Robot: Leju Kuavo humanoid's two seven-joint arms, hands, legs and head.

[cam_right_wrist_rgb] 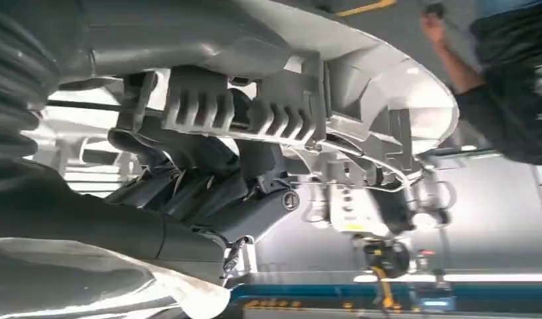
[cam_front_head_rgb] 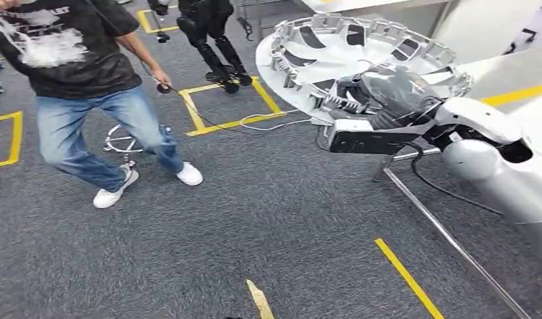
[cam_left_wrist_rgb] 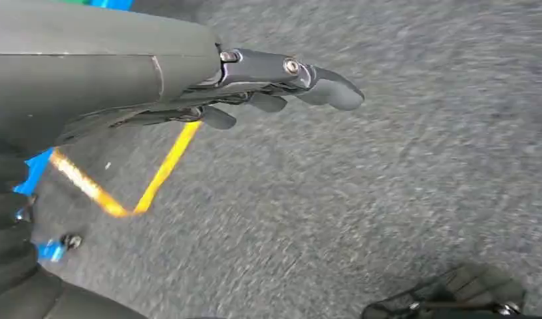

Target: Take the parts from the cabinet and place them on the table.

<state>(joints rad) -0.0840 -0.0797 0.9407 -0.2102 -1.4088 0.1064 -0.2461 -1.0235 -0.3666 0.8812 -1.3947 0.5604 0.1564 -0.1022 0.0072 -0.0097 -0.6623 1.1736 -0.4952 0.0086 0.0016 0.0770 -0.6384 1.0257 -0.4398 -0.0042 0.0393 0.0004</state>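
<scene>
A round silver wheel-cover part (cam_front_head_rgb: 321, 46) with slotted spokes and ribbed clips along its rim is held up above the floor. My right hand (cam_front_head_rgb: 381, 100) grips its near rim, the silver forearm coming in from the right. In the right wrist view the dark fingers of that hand (cam_right_wrist_rgb: 208, 179) curl around the part's ribbed edge (cam_right_wrist_rgb: 288, 113). My left hand (cam_left_wrist_rgb: 274, 86) hangs over the grey carpet with its fingers stretched out and nothing in them.
A person (cam_front_head_rgb: 88, 73) in jeans and a dark shirt stands at the left holding a cable. Another robot's dark legs (cam_front_head_rgb: 218, 46) stand at the back. A white table top (cam_front_head_rgb: 507, 73) and its metal frame (cam_front_head_rgb: 441, 232) are at the right. Yellow floor tape (cam_front_head_rgb: 407, 276) crosses the carpet.
</scene>
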